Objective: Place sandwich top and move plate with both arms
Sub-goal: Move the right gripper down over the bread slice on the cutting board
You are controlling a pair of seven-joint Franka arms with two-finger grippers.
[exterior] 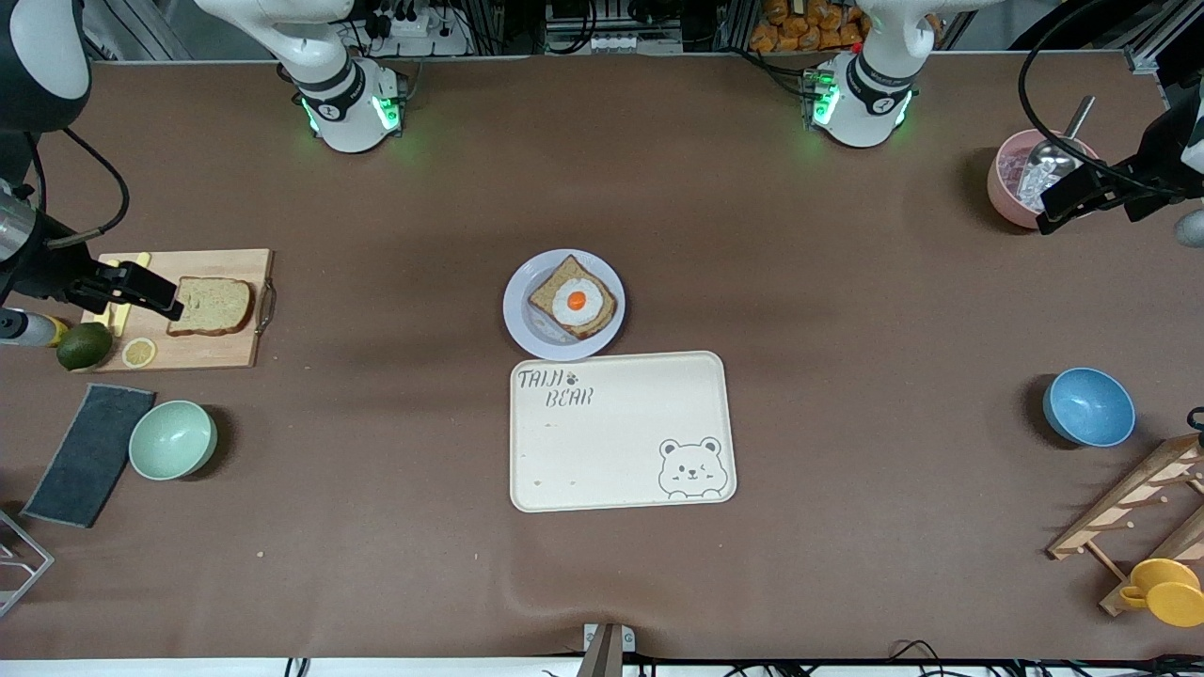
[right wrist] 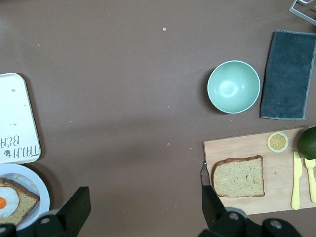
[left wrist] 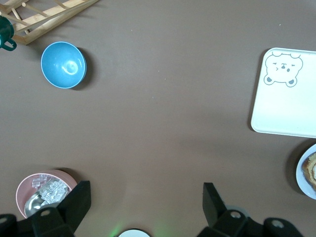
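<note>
The sandwich top point(exterior: 213, 306) point(right wrist: 238, 176), a plain brown slice, lies on a wooden cutting board point(exterior: 202, 350) toward the right arm's end of the table. The round plate point(exterior: 515, 306) point(right wrist: 40, 190) sits mid-table and carries a slice with a fried egg point(exterior: 574, 299). My right gripper point(exterior: 141, 291) point(right wrist: 143, 207) hangs open and empty, high over the cutting board's edge. My left gripper point(exterior: 1082, 193) point(left wrist: 145, 202) hangs open and empty, high over a pink bowl point(exterior: 1011, 183) point(left wrist: 29, 185) at the left arm's end.
A cream bear tray point(exterior: 621, 432) lies just nearer the camera than the plate. A green bowl point(exterior: 172, 439), grey cloth point(exterior: 89, 454) and avocado lie near the board, and a lemon slice lies on it. A blue bowl point(exterior: 1088, 406), wooden rack point(exterior: 1138, 512) and yellow cup point(exterior: 1166, 590) stand at the left arm's end.
</note>
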